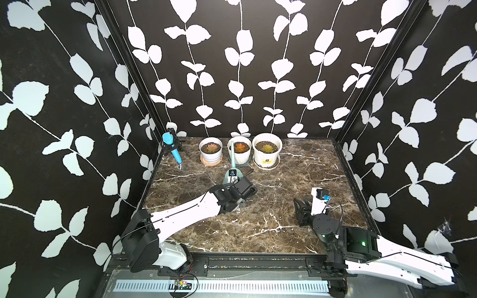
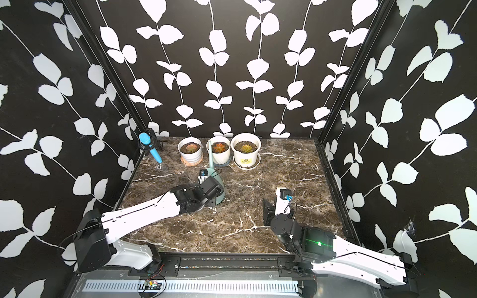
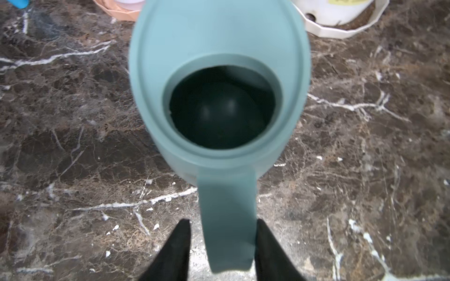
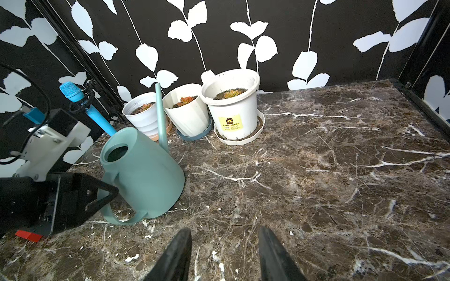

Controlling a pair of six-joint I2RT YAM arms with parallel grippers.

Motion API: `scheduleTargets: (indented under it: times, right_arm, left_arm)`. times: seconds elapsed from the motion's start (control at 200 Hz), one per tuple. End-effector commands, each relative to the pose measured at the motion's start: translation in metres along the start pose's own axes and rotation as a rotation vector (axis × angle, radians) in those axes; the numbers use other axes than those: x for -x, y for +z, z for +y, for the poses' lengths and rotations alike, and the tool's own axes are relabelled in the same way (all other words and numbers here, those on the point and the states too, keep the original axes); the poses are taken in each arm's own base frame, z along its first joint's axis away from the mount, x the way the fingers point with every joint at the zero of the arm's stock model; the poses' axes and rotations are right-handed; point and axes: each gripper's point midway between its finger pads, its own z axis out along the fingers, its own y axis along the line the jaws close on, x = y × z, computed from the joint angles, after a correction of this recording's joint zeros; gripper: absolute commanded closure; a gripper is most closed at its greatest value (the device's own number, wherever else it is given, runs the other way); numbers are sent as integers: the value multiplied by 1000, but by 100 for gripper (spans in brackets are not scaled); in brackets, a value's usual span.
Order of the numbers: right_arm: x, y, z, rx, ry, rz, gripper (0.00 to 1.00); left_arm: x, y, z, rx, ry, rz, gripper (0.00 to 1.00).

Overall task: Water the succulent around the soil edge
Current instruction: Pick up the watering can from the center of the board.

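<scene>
Watering-can handle [image 3: 227, 206] | straddled by left claw [image 3: 223, 221] | right claw [image 4: 225, 231] spread

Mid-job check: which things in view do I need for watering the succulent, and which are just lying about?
Needed: watering can, left gripper straddling its handle; succulents in the left pot, middle pot, right pot (target unclear).
Lying about: blue microphone on its stand; right gripper, open and empty.
</scene>
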Motion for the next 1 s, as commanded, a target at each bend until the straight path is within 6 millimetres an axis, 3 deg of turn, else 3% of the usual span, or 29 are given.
scheduleTargets:
  times: [0.0,0.24,0.35,0.535,0.655,0.99]
  right_arm:
    - [-3,2,3,3,1,-3,52]
    - [-5,5,6,2,-7,2,52]
    - [-4,5,7,0,-14,3,52]
    - [-4,5,5,-1,-15,-1,52]
    - [-4,4,3,-2,-13,-4,52]
    - [-4,3,-1,-1,-8,-25,54]
  left_arm:
    - [8,-7,13,31,-40,-67,64]
    - [9,-2,14,48,-35,-82,76]
    - [11,0,13,57,-13,-80,100]
    - [9,-2,23,90,6,-70,100]
    - [13,-13,34,106,15,-92,100]
    - [27,-64,101,186,-56,-258,100]
